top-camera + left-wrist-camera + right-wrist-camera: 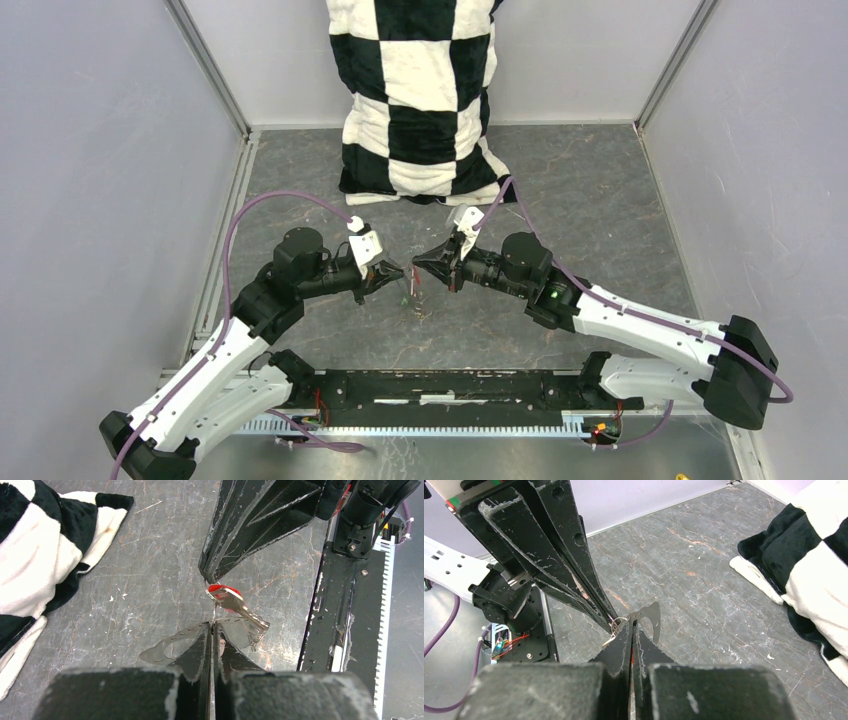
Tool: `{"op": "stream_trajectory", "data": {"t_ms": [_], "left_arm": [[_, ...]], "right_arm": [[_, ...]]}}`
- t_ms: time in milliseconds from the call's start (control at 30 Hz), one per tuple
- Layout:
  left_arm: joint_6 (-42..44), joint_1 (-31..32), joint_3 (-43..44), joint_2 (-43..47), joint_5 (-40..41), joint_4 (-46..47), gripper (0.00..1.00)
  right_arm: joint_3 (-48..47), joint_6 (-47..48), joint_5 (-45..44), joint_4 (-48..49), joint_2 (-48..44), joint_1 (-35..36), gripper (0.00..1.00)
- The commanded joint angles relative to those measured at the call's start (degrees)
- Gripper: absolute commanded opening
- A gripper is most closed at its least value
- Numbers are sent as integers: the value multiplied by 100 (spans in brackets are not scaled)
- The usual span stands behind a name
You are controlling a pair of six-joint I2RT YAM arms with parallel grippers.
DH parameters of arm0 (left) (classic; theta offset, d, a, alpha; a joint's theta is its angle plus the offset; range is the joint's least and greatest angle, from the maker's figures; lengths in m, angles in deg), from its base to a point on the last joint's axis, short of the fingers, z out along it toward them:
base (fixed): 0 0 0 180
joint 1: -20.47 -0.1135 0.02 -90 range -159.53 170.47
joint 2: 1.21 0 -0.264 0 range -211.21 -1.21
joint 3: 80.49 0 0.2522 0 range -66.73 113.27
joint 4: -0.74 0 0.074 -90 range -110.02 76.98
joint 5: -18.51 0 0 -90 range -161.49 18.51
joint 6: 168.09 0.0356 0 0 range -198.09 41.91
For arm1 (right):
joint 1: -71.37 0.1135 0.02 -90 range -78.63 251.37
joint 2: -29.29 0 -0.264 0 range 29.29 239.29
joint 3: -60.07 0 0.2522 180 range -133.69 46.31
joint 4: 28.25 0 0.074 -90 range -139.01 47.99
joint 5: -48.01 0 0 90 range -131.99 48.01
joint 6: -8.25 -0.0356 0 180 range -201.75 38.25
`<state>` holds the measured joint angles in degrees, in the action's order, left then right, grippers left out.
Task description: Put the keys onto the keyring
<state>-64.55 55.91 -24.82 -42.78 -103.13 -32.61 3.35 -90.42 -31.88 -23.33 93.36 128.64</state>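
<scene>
Red key [239,606] held up near table centre, between the two sets of tips. In the left wrist view, long axis running 10 to 4 o'clock, red head at 10, blade tip toward 4. Through the head, a small loop of the keyring [214,612], its thin wire dropping toward 6 o'clock into the left gripper [213,629], clamped on that wire. Down from 12 o'clock, the right gripper [207,576], pinched tight on the keyring just above the red key's head. Green key [413,289] only a fleck just under the meeting tips in the top view, heading unreadable. Crowding the red key from both ends: the black fingers. At 12 o'clock on the table [600,200], well apart, a checkered blanket [420,100]; at 6 o'clock, the black base rail [450,385].
</scene>
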Motion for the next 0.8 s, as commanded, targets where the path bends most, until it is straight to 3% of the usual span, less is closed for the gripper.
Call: {"op": "stream_trajectory", "data": {"t_ms": [0, 767], "left_arm": [[164, 7, 106, 59, -39, 278, 2], [-174, 7, 172, 100, 217, 560, 2]], "right_arm": [[-29, 69, -89, 119, -151, 12, 0], [213, 118, -143, -23, -314, 17, 0]]}}
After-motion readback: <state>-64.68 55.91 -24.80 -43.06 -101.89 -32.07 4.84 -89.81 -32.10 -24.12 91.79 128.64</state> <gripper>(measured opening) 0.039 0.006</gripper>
